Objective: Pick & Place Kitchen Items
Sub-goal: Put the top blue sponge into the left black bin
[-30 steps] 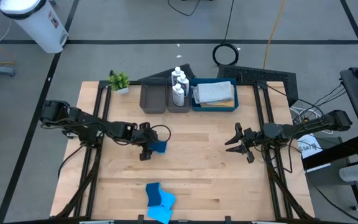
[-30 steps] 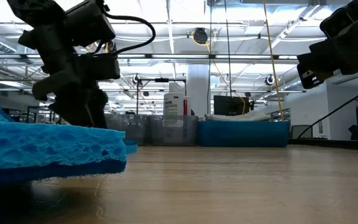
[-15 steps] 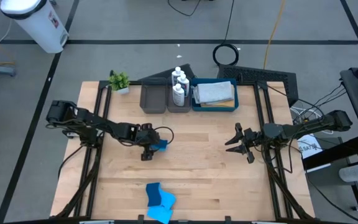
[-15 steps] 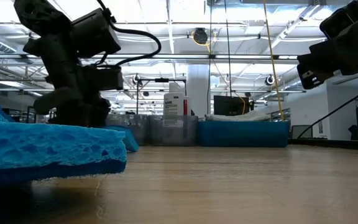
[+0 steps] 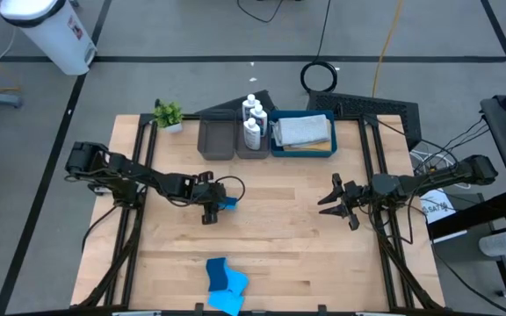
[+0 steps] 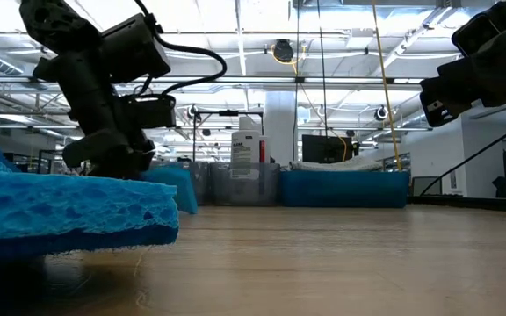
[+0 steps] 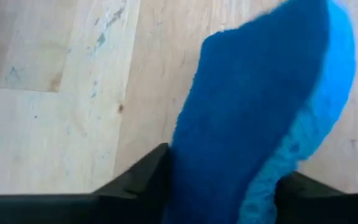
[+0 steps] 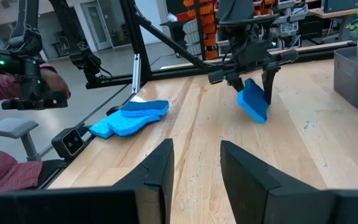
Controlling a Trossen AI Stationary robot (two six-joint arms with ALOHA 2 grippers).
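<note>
Left tool (image 5: 215,207) closing on blue sponge (image 5: 227,204), tilted up on desk (image 5: 279,246) centre-left. Right tool (image 5: 330,201) at 3 o'clock, fingers spread, empty.

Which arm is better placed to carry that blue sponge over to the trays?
The left. Its pincer is already closing on the sponge, down at the table, near the grey trays. The right pincer hangs open and empty, farther off.

The left gripper (image 5: 215,207) hides most of the blue sponge (image 5: 227,204) it is closing on. Near the table's front edge, the sponge pile (image 5: 225,286) is partly cut off. Bottle (image 5: 252,117) labels are too small to read.
</note>
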